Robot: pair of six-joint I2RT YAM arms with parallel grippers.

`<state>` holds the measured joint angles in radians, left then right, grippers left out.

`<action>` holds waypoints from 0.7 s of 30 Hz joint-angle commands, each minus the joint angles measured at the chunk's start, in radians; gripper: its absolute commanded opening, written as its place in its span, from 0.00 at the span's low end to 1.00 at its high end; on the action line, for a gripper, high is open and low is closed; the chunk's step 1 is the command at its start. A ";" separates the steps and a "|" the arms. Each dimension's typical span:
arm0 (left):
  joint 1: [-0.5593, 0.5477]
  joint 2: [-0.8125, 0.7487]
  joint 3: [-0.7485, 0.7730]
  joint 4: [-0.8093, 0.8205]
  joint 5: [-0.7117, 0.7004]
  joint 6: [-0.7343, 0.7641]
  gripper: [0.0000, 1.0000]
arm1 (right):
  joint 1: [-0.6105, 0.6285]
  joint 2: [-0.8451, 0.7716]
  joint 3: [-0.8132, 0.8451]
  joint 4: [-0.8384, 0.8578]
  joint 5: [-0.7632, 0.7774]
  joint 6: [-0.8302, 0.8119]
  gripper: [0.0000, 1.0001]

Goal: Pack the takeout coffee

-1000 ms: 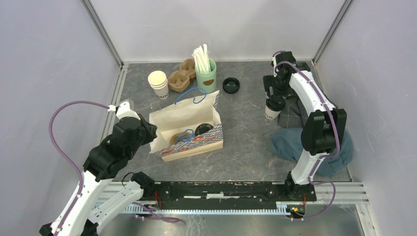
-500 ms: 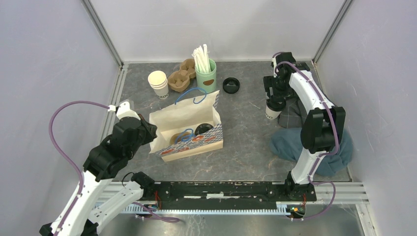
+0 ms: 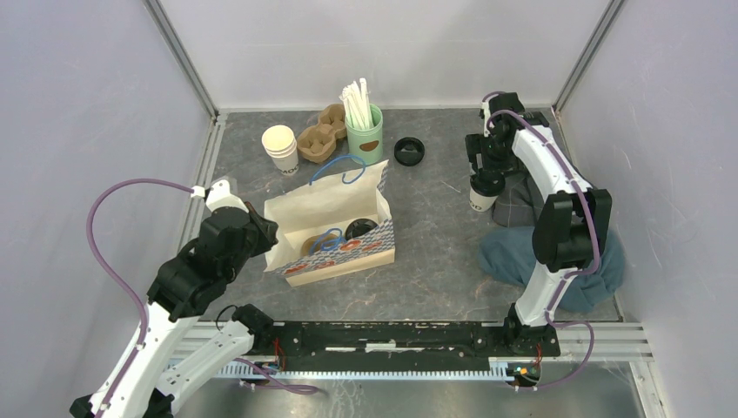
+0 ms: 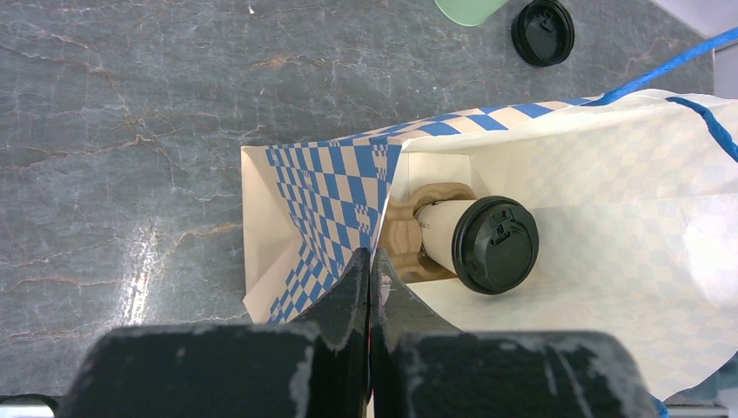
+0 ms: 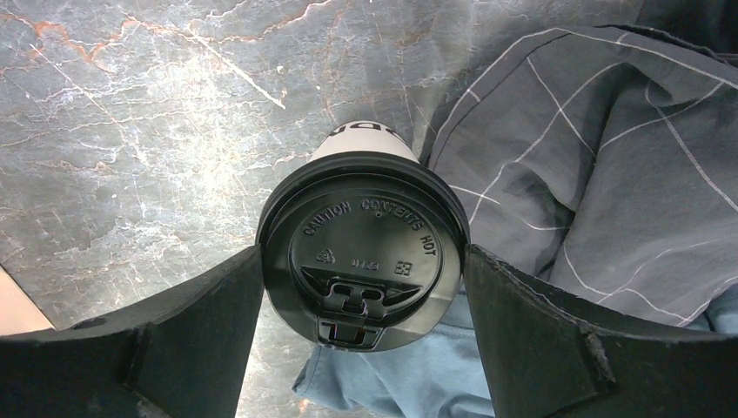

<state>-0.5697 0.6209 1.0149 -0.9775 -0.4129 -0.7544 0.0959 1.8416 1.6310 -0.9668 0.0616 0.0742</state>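
Cloth (image 5: 609,157) beside takeout coffee (image 5: 365,235), right claw (image 5: 364,261) open around its lid, left claw (image 4: 370,266) seemingly pinching bag (image 4: 305,200)

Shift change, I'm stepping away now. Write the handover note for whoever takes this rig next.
Left gripper: shut, pinching the rim of the paper bag.
Right gripper: open around the lid of the takeout coffee, at the right of the table beside the grey cloth.
Done: one lidded cup sits in the cardboard carrier inside the bag.
Left: grip the coffee, carry it to the bag and set it inside, probably in the carrier, though a free slot isn't clearly visible.
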 commanded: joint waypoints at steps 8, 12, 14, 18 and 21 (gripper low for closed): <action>-0.002 -0.002 0.001 0.034 -0.004 0.047 0.02 | -0.014 -0.025 -0.027 0.016 0.001 -0.007 0.82; -0.002 -0.003 0.001 0.035 -0.003 0.047 0.02 | -0.012 -0.076 -0.002 0.002 -0.011 0.002 0.80; -0.003 -0.003 0.001 0.037 -0.004 0.049 0.02 | -0.011 -0.121 -0.012 0.011 -0.038 0.009 0.79; -0.003 -0.006 0.001 0.064 0.000 0.084 0.02 | -0.002 -0.255 -0.055 0.066 -0.151 -0.005 0.76; -0.002 -0.018 -0.003 0.105 0.010 0.110 0.02 | 0.015 -0.403 -0.095 0.151 -0.252 -0.009 0.75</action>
<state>-0.5701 0.6201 1.0149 -0.9630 -0.4099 -0.7219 0.0925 1.6512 1.5570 -0.9337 -0.0433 0.0734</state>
